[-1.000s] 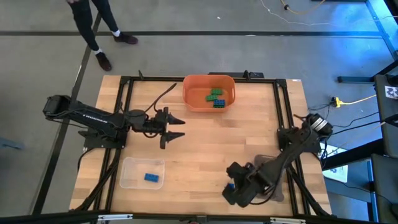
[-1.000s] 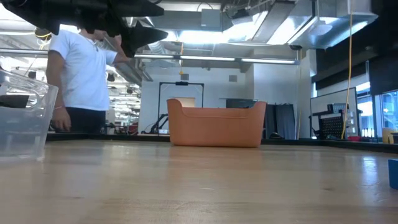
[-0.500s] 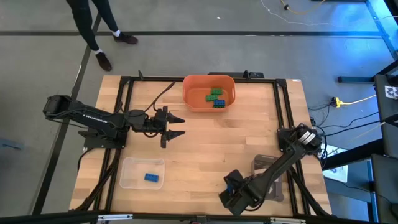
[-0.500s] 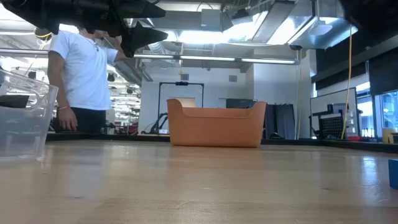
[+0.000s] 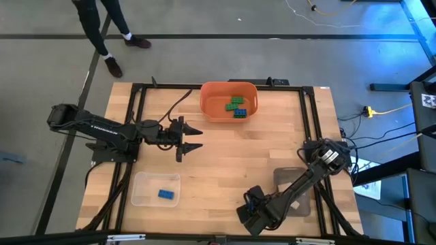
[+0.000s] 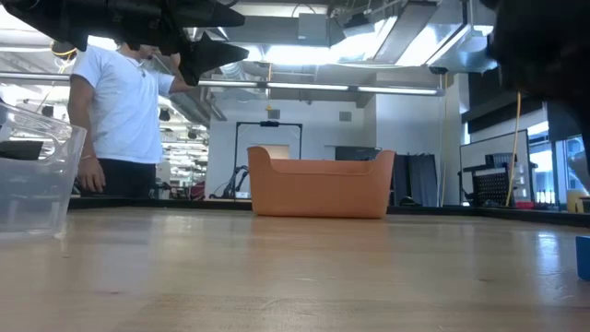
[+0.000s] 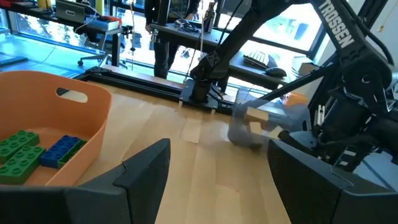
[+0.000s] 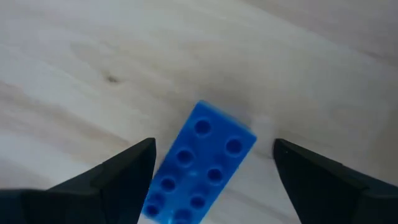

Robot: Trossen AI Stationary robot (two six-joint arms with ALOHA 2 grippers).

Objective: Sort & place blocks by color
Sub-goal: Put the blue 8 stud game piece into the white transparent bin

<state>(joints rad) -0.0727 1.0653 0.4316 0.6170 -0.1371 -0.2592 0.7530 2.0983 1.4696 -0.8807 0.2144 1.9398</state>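
A blue block [image 8: 199,165] lies flat on the table near its front edge, studs up. My right gripper [image 8: 212,149] points down over it, open, one finger on either side and neither touching. From above, my right gripper [image 5: 249,215] hides that block. Green and blue blocks [image 5: 236,106] lie in the orange bin [image 5: 211,112] at the far middle. Another blue block [image 5: 165,194] lies in the clear tray [image 5: 144,197] at the near left. My left gripper [image 5: 193,138] hangs level and open above the table's left middle, pointing right.
A grey tray [image 5: 291,178] sits at the near right, partly under my right arm. A black frame [image 5: 136,122] runs along the table's sides. A person [image 6: 120,101] stands beyond the far left edge. Bare wood lies across the table's middle.
My right gripper has come down toward the table and a little toward its near left, rolling about its own line, and now stands over the blue block. More of the grey tray shows behind the arm.
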